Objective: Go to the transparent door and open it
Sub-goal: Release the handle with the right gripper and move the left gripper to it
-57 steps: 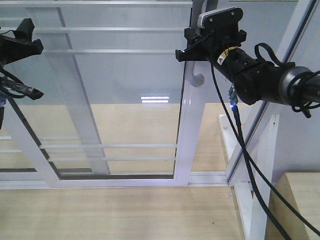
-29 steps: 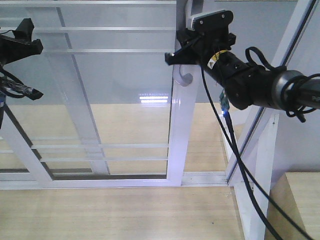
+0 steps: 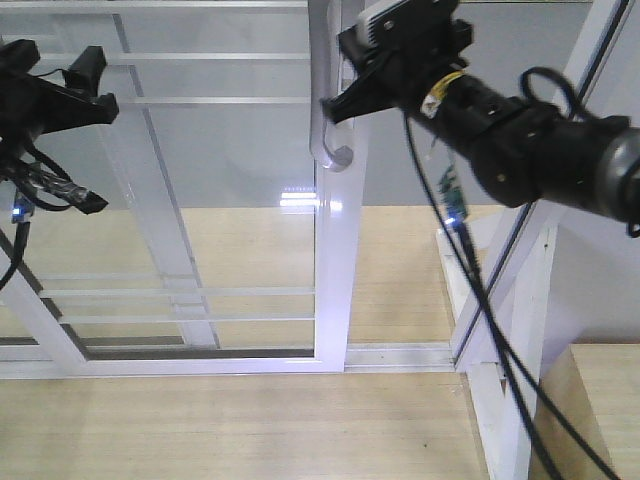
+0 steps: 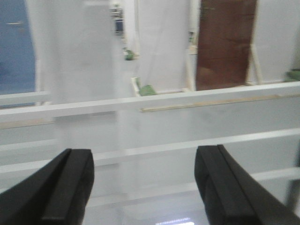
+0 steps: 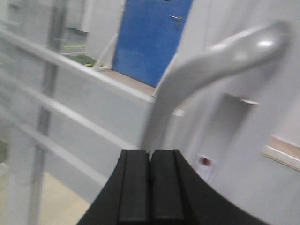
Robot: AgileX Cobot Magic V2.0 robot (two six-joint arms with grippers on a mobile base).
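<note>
Front view | transparent door [image 3: 333, 290] vertical, handle [image 3: 336, 152] right | right hand [image 5: 150, 158] closed | left hand [image 4: 143, 161] wide

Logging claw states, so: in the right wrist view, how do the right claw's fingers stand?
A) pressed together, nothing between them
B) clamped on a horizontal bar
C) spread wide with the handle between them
A: the right claw has its two black fingers meeting flush, and the curved handle lies beyond them, not between.

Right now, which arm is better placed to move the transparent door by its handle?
Right. The right gripper, shut, is at the curved handle on the upright of the transparent door. The left gripper hangs open facing the horizontal bars, away from the handle.
</note>
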